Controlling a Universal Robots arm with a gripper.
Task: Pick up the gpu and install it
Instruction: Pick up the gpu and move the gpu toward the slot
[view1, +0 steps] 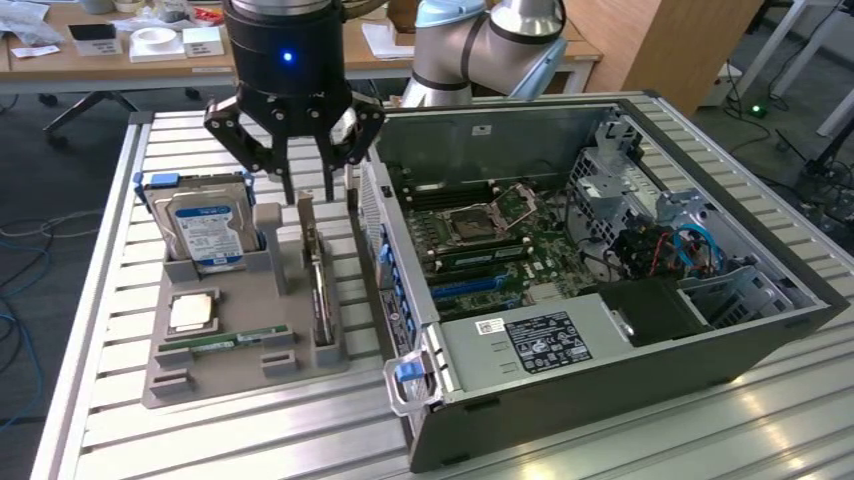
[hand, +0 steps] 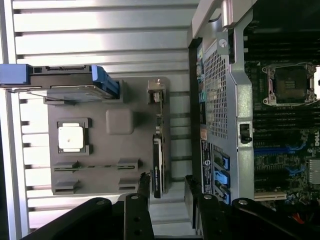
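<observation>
**Jaws over the gpu, nothing picked up yet**

You are at the first step: the grab. The jaws are part open and hold nothing. They hang just over one end of the gpu (view1: 318, 280).

The gpu stands on its thin edge in a slot of the gray tray (view1: 234, 365). It sits on the side of the tray next to the case (view1: 601, 365). In the wrist view the card lies in the gap between the two jaws, closer to one of them. It does not look like either jaw touches it.

To my eye the grab calls for care. The card is thin and tall, so the jaws need one side each and a square squeeze. The case wall is just beside the card, so there is little room on that side.

The tray also holds:
- a hard drive (view1: 207, 225) with a blue label, standing up in its stand
- a square chip (view1: 194, 312) lying flat in its pocket
- a slim green stick (view1: 240, 340) in a low slot

The case lies open on the desk (view1: 200, 435). You can see the green board (view1: 494, 250) inside it. No card has gone in so far.
</observation>
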